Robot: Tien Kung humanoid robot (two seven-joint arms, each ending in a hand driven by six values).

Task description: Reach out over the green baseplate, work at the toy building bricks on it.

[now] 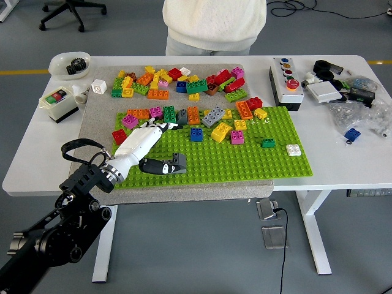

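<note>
Left hand (142, 145), fingers loosely extended and empty, over green baseplate's (245, 160) left edge, beside bricks (184, 115).

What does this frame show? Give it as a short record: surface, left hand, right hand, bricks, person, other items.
surface: green baseplate on a grey mat, white table
left hand: left hand over the baseplate's left part, fingers extended toward the bricks, holding nothing
right hand: not in view
bricks: mixed colours along the baseplate's far edge; loose pile on the mat behind
person: white sweater at far side, hands unseen
other items: button box
</note>
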